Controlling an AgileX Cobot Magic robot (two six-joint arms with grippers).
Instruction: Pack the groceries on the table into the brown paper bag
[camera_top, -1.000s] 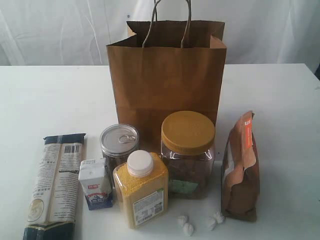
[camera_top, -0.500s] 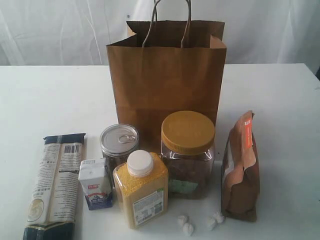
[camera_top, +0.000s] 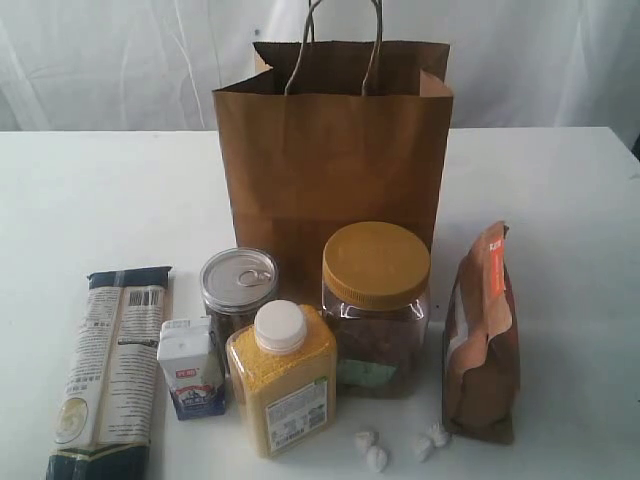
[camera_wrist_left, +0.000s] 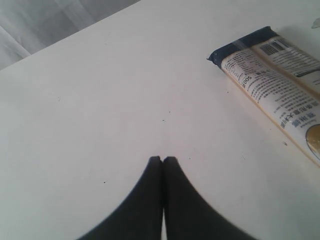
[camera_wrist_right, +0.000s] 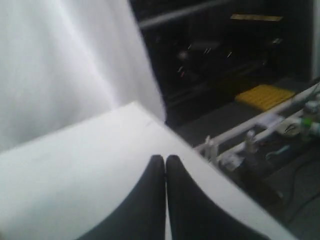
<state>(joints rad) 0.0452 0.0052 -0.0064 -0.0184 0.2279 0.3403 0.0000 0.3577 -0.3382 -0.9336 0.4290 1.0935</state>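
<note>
Left gripper (camera_wrist_left: 163, 160): jaws pressed together with nothing between them, poised over bare table (camera_top: 90, 200).
Right gripper (camera_wrist_right: 165, 159): also closed and empty, above the table's edge near a corner, with no grocery in its view.
Pasta packet (camera_wrist_left: 272, 75): the thing nearest the left gripper, lying flat ahead of its tips and off to one side, clearly apart.
Brown paper bag (camera_top: 335, 150): upright with its mouth open; neither wrist camera shows it, so it is away from both grippers.
Other groceries: carton (camera_top: 191, 368), can (camera_top: 238, 280), yellow-grain bottle (camera_top: 283, 385), yellow-lidded jar (camera_top: 376, 300), pouch (camera_top: 482, 335) and wrapped pieces (camera_top: 375, 450) are clustered in front of the bag, out of both grippers' view.
Change: none; every item sits where it was a second ago.
Meaning: packing looks unstarted, with everything outside the bag. A gripper must open first, and the left one seems best placed for the pasta packet.
</note>
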